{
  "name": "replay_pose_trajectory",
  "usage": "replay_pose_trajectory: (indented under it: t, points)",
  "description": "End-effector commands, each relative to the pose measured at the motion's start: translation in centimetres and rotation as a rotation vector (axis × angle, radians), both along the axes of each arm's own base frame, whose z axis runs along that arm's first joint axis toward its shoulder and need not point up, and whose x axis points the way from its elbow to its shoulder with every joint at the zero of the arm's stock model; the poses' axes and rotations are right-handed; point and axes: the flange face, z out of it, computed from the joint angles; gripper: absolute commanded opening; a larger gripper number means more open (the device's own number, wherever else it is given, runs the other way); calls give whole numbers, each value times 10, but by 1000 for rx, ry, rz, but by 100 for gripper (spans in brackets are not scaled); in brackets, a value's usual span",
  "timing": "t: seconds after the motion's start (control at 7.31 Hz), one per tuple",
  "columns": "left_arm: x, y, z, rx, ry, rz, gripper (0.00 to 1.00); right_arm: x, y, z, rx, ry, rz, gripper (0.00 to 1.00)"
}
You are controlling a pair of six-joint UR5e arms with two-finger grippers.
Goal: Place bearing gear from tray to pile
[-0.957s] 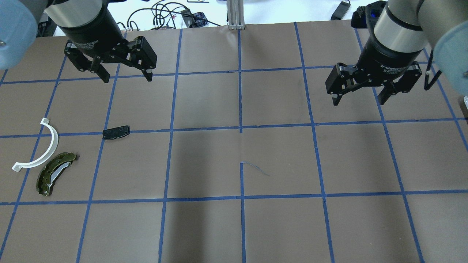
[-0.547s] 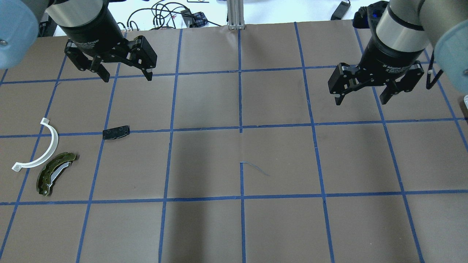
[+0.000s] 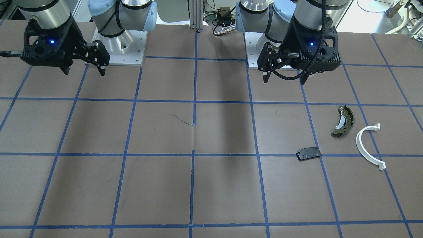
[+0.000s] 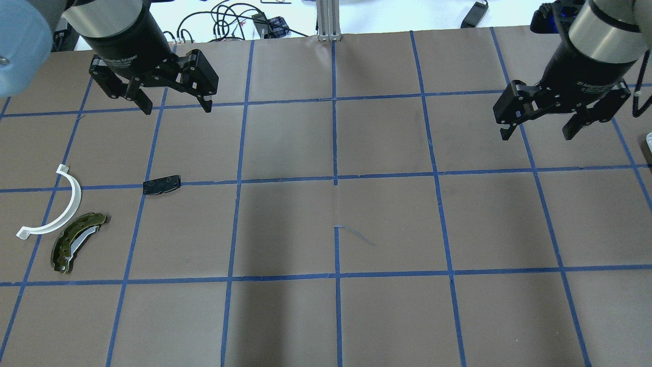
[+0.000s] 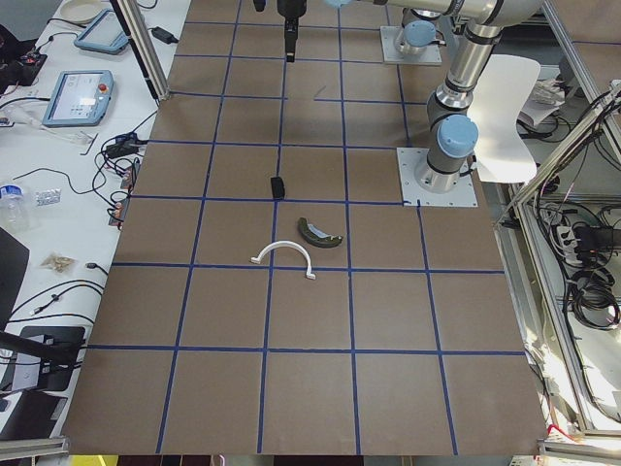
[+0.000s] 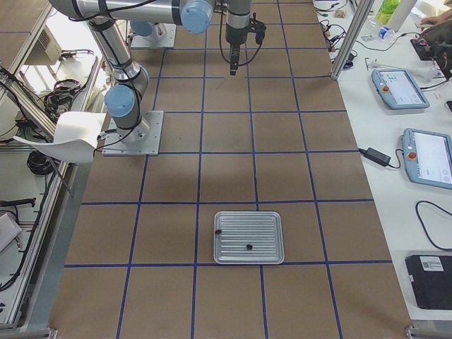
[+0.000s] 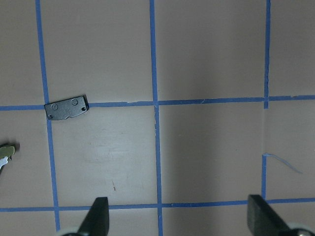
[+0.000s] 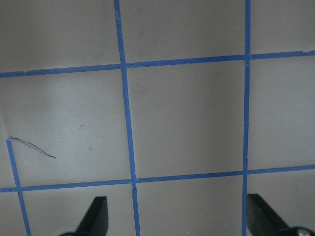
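Observation:
The silver tray [image 6: 248, 219] shows only in the exterior right view, near that end of the table. Two small dark parts [image 6: 248, 246] lie on it, too small to tell which is the bearing gear. The pile lies at the other end: olive brake shoe [image 4: 76, 240] [image 3: 343, 121], white half-ring [image 4: 77, 196] [image 3: 358, 142] and black pad [image 4: 161, 184] [image 7: 66, 108]. My left gripper [image 4: 178, 104] [image 3: 286, 77] is open and empty, above the table beyond the pad. My right gripper [image 4: 536, 133] [image 3: 84, 70] is open and empty, high at the far right.
Blue tape divides the brown table into squares. Cables [image 4: 239, 23] and an aluminium post [image 4: 328, 20] stand along the far edge. The arm bases [image 3: 119, 49] sit at the robot's side. Tablets [image 6: 399, 88] lie on the side bench.
My right gripper has moved to the right and a little farther away, still open. The left gripper and the pile have not moved.

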Motion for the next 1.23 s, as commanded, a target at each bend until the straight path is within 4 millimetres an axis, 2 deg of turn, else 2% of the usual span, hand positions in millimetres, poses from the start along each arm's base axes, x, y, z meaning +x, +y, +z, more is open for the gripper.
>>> replay_pose_trajectory:
  t: [0.0,0.27,0.55,0.68,1.09]
  points:
    - [0,1,-2,4,-2,0,100,-35,-4,5,-15,5,-81,100]
    - [0,3,-4,9,-5,-1,100,-99,-3,7,-31,9,-202,100]
    - [0,2,-4,7,-3,-1,100,-156,1,7,-54,17,-306,100]
    - [0,1,-7,13,-6,0,100,-191,8,3,-48,12,-380,100]
    - [-1,-2,-6,10,-3,-1,100,-298,-5,-47,-24,6,-452,100]
